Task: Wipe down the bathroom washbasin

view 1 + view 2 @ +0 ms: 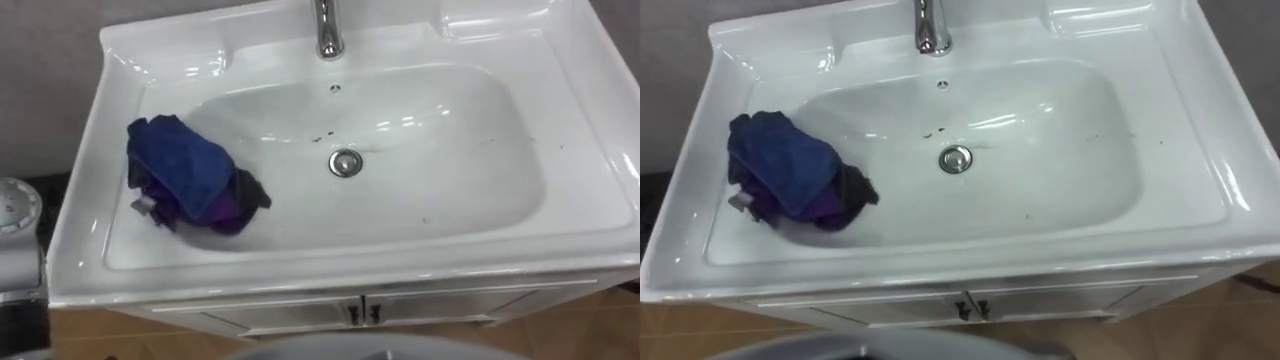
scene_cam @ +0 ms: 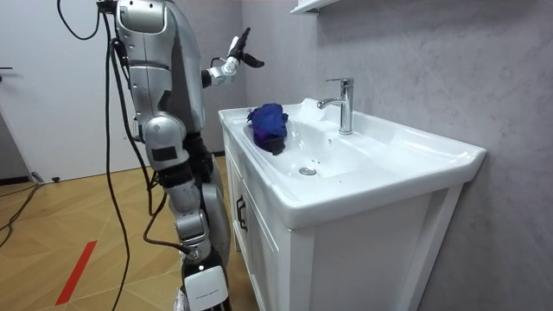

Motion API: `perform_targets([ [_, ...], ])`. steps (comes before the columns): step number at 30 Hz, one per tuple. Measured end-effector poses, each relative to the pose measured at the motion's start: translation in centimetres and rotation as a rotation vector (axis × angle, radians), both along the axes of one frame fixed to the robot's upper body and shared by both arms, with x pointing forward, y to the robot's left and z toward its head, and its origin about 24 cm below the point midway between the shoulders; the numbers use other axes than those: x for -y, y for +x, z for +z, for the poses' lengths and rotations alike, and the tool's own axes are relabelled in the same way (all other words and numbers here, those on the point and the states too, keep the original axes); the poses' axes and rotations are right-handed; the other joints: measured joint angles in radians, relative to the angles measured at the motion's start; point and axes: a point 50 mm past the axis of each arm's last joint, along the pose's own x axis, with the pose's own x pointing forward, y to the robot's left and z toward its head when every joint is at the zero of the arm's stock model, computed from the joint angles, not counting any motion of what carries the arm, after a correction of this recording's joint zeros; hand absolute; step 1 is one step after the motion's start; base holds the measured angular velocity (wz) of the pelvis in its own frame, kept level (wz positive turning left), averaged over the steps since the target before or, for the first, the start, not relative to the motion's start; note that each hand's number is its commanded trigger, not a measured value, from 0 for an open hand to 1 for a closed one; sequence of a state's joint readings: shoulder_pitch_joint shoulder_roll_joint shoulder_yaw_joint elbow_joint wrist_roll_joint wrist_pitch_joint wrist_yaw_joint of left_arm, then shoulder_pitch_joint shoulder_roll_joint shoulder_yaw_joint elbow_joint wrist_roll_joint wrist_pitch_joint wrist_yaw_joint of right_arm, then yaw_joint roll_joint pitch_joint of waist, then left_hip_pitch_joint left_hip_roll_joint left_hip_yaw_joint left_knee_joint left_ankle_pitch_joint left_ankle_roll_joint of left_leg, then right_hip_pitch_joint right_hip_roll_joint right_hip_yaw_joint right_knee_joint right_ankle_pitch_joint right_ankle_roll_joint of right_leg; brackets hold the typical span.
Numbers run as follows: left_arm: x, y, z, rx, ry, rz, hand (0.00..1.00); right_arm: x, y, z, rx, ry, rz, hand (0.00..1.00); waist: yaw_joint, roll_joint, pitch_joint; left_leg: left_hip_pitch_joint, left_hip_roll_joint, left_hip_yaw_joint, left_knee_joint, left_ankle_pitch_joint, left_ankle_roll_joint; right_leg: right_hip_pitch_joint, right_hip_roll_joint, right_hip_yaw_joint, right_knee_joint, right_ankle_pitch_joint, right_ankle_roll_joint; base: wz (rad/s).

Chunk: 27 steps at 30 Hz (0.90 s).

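A white basin (image 1: 470, 215) is set in a cabinet before me, with a chrome tap (image 1: 327, 30) at the back and a drain (image 1: 346, 162) in the middle. A crumpled blue and purple cloth (image 1: 185, 175) lies against the bowl's left slope, with a dark fold at its right edge. Nothing holds the cloth (image 2: 268, 125). Small dark specks (image 1: 322, 135) mark the bowl near the drain. In the room view I stand at the basin's front, and my left hand (image 2: 235, 53) is raised above the far corner of the counter, fingers spread and holding nothing.
The cabinet has two doors with small dark handles (image 1: 362, 313) under the basin's front rim. A grey wall (image 2: 415, 52) runs behind the tap. Wooden floor (image 2: 69, 225) lies behind me, with a red strip on it.
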State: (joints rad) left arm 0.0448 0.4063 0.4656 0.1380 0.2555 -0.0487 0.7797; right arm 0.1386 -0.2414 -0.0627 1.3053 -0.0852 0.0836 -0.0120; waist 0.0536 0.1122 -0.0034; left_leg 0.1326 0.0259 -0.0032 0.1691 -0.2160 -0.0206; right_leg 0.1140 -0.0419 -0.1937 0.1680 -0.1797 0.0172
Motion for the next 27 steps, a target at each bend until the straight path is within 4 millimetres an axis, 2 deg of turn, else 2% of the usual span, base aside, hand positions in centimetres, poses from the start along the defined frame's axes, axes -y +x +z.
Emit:
perform_targets([
  [3, -2.1, -2.9, -2.1, -0.098, -0.041, 0.121, 0.00, 0.9, -0.4, 0.3, -0.009, -0.023, -0.005, 0.00, 0.036, 0.015, -0.0042, -0.002, -0.004, -0.001, -0.001, 0.000, 0.000, 0.001, -0.004, -0.002, 0.000, -0.002, 0.003, 0.01],
  [6, -3.5, -5.6, -4.6, -0.195, -0.103, 0.234, 0.00, 0.9, -0.7, 0.4, -0.019, -0.031, 0.001, 0.00, 0.049, 0.019, -0.0062, -0.002, -0.005, -0.003, -0.001, 0.000, 0.000, -0.001, -0.004, -0.004, 0.000, -0.004, 0.004, 0.05],
  [7, -3.7, -6.2, -5.3, -0.216, -0.127, 0.252, 0.00, 0.9, -0.6, 0.4, -0.013, -0.031, 0.003, 0.00, 0.057, 0.020, -0.0061, -0.002, -0.005, -0.003, -0.001, 0.000, 0.000, 0.000, -0.005, -0.004, 0.001, -0.005, 0.004, 0.03],
  [8, -4.1, -7.7, -6.6, -0.272, -0.166, 0.289, 0.00, 0.9, -0.5, 0.4, -0.001, -0.031, 0.006, 0.00, 0.060, 0.015, -0.0045, -0.003, -0.006, -0.004, -0.001, 0.000, 0.000, 0.000, -0.007, -0.008, 0.001, -0.007, 0.005, 0.06],
  [9, -4.3, -9.0, -7.8, -0.325, -0.199, 0.321, 0.00, 0.9, -0.5, 0.4, 0.010, -0.027, 0.002, 0.00, 0.060, 0.017, -0.0080, -0.002, -0.008, -0.007, -0.001, 0.000, 0.000, 0.001, -0.009, -0.012, 0.003, -0.011, 0.006, 0.10],
  [10, -4.4, -9.6, -8.3, -0.352, -0.213, 0.336, 0.00, 0.9, -0.6, 0.4, 0.012, -0.027, 0.000, 0.00, 0.060, 0.012, -0.0078, -0.002, -0.008, -0.010, -0.001, 0.000, 0.000, 0.002, -0.009, -0.012, 0.002, -0.011, 0.006, 0.09],
  [12, -4.7, -12.3, -10.2, -0.437, -0.279, 0.407, 0.00, 0.9, -0.5, 0.4, 0.015, -0.024, 0.008, 0.00, 0.064, 0.010, -0.0106, -0.001, -0.009, -0.018, -0.001, 0.000, 0.000, 0.006, -0.009, -0.018, 0.001, -0.011, 0.006, 0.08],
  [15, -4.6, -14.4, -11.8, -0.482, -0.353, 0.468, 0.00, 0.8, -0.6, 0.4, 0.011, -0.021, 0.006, 0.00, 0.068, 0.006, -0.0101, -0.004, -0.010, -0.027, -0.001, 0.000, 0.000, 0.006, -0.010, -0.029, 0.001, -0.013, 0.007, 0.11],
  [16, -4.4, -15.4, -12.6, -0.516, -0.383, 0.495, 0.00, 0.8, -0.7, 0.4, 0.004, -0.020, 0.001, 0.00, 0.074, 0.000, -0.0086, -0.004, -0.010, -0.028, -0.001, 0.000, 0.000, 0.008, -0.011, -0.030, 0.001, -0.013, 0.007, 0.03],
  [19, -3.3, -17.8, -14.8, -0.609, -0.466, 0.556, 0.00, 0.7, -0.5, 0.4, -0.002, -0.007, -0.011, 0.00, 0.078, -0.011, -0.0113, -0.007, -0.011, -0.032, -0.002, 0.000, 0.000, 0.010, -0.013, -0.034, 0.004, -0.017, 0.008, 0.06],
  [22, -0.7, -21.2, -17.7, -0.773, -0.563, 0.582, 0.00, 0.7, -0.7, 0.4, -0.018, -0.001, -0.005, 0.00, 0.071, -0.025, -0.0131, -0.007, -0.018, -0.032, -0.002, 0.003, 0.005, 0.008, -0.023, -0.044, 0.019, -0.025, 0.012, 0.09],
  [24, 1.8, -23.5, -19.8, -0.882, -0.685, 0.604, 0.00, 0.4, -0.8, 0.2, -0.024, 0.015, -0.010, 0.00, 0.061, -0.035, -0.0130, -0.004, -0.021, -0.033, -0.002, 0.003, 0.005, 0.013, -0.027, -0.049, 0.020, -0.028, 0.015, 0.09],
  [27, 3.8, -25.5, -21.4, -0.997, -0.797, 0.607, 0.00, 0.1, -1.0, 0.1, -0.038, 0.039, -0.010, 0.00, 0.062, -0.054, -0.0113, -0.002, -0.022, -0.036, -0.002, 0.003, 0.005, 0.019, -0.028, -0.056, 0.019, -0.028, 0.015, 0.07],
])
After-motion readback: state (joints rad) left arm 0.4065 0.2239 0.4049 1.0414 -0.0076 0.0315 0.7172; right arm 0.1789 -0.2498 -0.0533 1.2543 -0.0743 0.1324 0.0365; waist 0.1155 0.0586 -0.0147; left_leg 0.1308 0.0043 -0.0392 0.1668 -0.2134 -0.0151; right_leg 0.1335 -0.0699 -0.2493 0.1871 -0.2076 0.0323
